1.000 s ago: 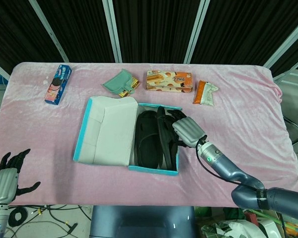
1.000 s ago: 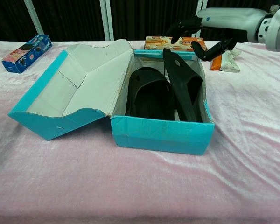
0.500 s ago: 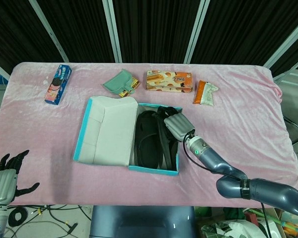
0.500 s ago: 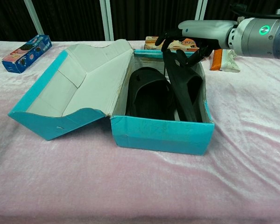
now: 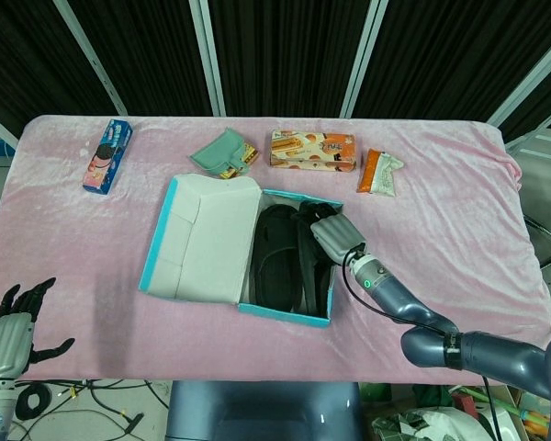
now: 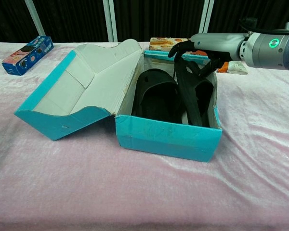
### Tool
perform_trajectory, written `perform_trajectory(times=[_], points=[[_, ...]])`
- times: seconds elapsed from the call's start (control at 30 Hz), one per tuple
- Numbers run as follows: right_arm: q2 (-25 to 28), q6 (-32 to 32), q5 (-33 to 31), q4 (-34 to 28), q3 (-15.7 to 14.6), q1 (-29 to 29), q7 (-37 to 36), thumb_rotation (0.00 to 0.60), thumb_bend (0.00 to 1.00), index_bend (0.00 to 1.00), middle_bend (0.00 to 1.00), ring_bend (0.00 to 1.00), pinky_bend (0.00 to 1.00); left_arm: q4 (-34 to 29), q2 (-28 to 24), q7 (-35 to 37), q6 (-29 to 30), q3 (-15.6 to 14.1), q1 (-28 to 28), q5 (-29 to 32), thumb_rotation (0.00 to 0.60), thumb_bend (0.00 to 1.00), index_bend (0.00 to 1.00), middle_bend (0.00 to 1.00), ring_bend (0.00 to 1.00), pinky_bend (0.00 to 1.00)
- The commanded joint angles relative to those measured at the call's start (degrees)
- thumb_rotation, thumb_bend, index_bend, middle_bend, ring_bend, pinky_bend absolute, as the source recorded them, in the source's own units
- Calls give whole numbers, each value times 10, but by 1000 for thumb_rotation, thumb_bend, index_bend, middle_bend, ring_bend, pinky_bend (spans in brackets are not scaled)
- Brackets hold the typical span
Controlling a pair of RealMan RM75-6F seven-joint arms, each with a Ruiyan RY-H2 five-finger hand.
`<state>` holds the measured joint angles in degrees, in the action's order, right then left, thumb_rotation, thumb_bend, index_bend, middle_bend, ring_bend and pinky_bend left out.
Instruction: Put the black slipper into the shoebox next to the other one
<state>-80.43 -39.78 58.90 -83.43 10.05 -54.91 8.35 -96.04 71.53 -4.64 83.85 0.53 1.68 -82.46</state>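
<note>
The teal shoebox (image 5: 282, 313) (image 6: 166, 138) stands mid-table with its lid (image 5: 205, 241) (image 6: 77, 91) swung open to the left. One black slipper (image 5: 274, 253) (image 6: 155, 94) lies flat in the box's left half. The second black slipper (image 5: 313, 276) (image 6: 191, 96) stands tilted on its edge in the right half, beside the first. My right hand (image 5: 336, 237) (image 6: 202, 47) rests on that slipper's raised far end, thumb on one side and fingers on the other, pressing it down. My left hand (image 5: 16, 333) hangs off the table's front left, fingers spread, holding nothing.
A blue cookie pack (image 5: 107, 156) (image 6: 28, 54) lies at the far left. Behind the box are a teal pouch (image 5: 222, 152), an orange biscuit carton (image 5: 312, 150) (image 6: 166, 44) and a snack packet (image 5: 378, 172) (image 6: 235, 68). Pink cloth (image 5: 459, 239) covers the table.
My right hand came down from just above onto the tilted slipper. The box has shifted slightly and its lid now stands a little steeper. The left hand has not moved.
</note>
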Motion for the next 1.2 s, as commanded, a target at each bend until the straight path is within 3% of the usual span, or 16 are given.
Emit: perform_trajectory(times=[0.03,0.23,0.3,0.4,0.47,0.53,0.77,0.97,1.2], points=[[-4,0,4,5,-3,3,-4,600,763,165,179,0,61,-1,0,-1,0,0,0,0,600,0,95,154,156,0],[-10,-2,14,11,-8,9,-12,600,741,165,178,0,61,-3,-2,-2,4,-1,-2,-1,600,0,95,154,155,0],[-8,-8,23,7,-8,12,-14,600,632,162,162,0,61,-3,-2,-2,5,-2,-3,-2,600,0,95,154,156,0],[3,-23,36,-10,-5,18,-17,600,292,70,77,0,61,-4,-2,-2,7,-1,-3,-4,600,0,95,154,155,0],[16,-41,45,-31,-1,25,-18,600,172,13,25,0,61,-4,-3,-1,8,-1,-4,-5,600,0,95,154,155,0],[29,-56,50,-49,2,33,-19,600,124,0,3,0,61,-4,-3,-2,9,-1,-4,-6,600,0,95,154,155,0],[86,-133,88,-126,3,80,-26,600,116,0,0,0,61,-7,-7,-3,11,2,-3,-8,600,0,94,154,156,0],[140,-217,123,-174,-16,145,-25,600,256,0,0,0,61,-9,-13,-9,21,6,-5,-6,600,0,94,155,156,0],[150,-361,127,-188,-50,245,56,600,265,0,0,0,61,-16,-10,-52,44,17,-10,-2,600,0,94,156,156,0]])
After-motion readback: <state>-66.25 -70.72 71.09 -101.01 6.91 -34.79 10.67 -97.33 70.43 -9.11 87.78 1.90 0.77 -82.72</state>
